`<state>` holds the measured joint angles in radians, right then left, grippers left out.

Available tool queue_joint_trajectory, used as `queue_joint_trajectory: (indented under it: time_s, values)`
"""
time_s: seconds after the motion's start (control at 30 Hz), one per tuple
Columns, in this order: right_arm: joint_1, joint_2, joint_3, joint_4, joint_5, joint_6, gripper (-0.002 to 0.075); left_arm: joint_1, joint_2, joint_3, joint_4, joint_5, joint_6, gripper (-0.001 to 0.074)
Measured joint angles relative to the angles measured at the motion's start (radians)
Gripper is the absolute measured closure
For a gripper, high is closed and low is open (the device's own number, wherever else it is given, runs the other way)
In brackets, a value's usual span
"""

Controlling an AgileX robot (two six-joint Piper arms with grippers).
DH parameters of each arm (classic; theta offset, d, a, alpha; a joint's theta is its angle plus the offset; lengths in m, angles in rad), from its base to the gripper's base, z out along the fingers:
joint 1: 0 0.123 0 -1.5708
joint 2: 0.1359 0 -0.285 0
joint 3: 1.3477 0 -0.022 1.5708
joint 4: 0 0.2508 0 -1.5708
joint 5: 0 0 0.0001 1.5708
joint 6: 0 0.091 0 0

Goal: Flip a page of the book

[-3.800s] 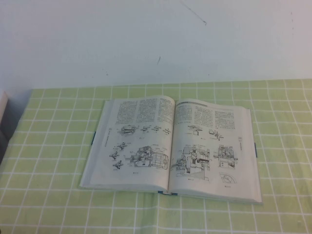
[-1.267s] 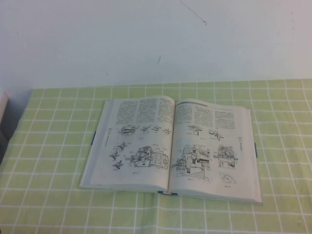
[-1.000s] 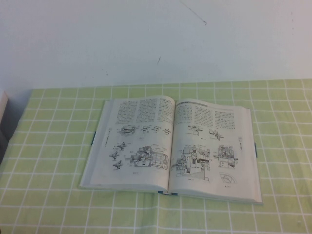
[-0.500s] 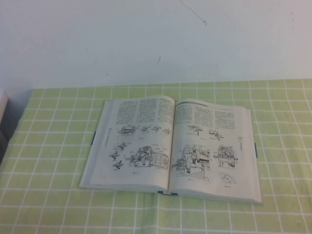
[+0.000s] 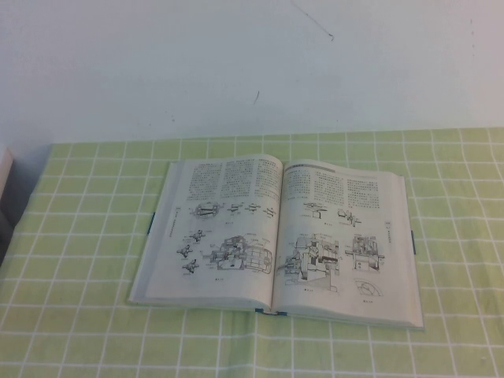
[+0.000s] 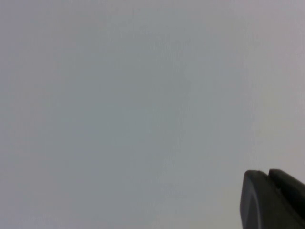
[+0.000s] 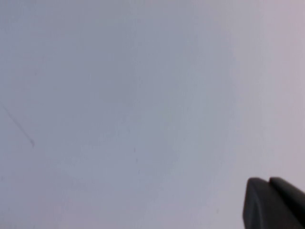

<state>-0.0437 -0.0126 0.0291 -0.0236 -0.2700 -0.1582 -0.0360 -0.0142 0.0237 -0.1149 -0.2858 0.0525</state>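
Note:
The book (image 5: 276,236) lies open and flat in the middle of the table, its dark blue cover edges showing at the sides and front. Both open pages carry text columns above machine cross-section drawings. The right-hand page (image 5: 342,236) lies flat on the stack, untouched. Neither arm shows in the high view. My left gripper (image 6: 268,172) shows in the left wrist view as two dark fingertips pressed together, facing a blank white wall. My right gripper (image 7: 269,180) shows the same way in the right wrist view, shut and empty, away from the book.
A green checked cloth (image 5: 79,315) covers the table. A white wall (image 5: 252,63) rises behind the table's far edge. A pale and dark object (image 5: 4,197) sits at the far left edge of the high view.

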Motion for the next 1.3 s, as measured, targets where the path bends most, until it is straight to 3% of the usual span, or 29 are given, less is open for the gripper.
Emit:
queue_joint_trajectory:
  time_s: [0.23, 0.57, 0.83, 1.1, 1.3]
  values:
    - [0.000, 0.000, 0.000, 0.000, -0.133, 0.000, 0.0729, 0.000, 0.000, 0.000, -0.002, -0.087, 0.000, 0.0738]
    - [0.000, 0.000, 0.000, 0.002, -0.140, 0.149, 0.0729, 0.000, 0.000, 0.000, -0.005, -0.097, 0.000, 0.0738]
    - [0.000, 0.000, 0.000, 0.005, -0.145, 0.097, 0.0729, 0.000, 0.000, -0.002, -0.019, -0.096, -0.106, 0.0738]
    - [0.000, 0.000, -0.168, 0.002, 0.241, -0.023, 0.0729, 0.000, 0.011, -0.185, -0.019, 0.268, -0.133, 0.0738]
    - [0.000, 0.121, -0.354, 0.005, 0.539, -0.035, 0.0729, 0.000, 0.163, -0.365, -0.019, 0.543, -0.138, 0.0738]
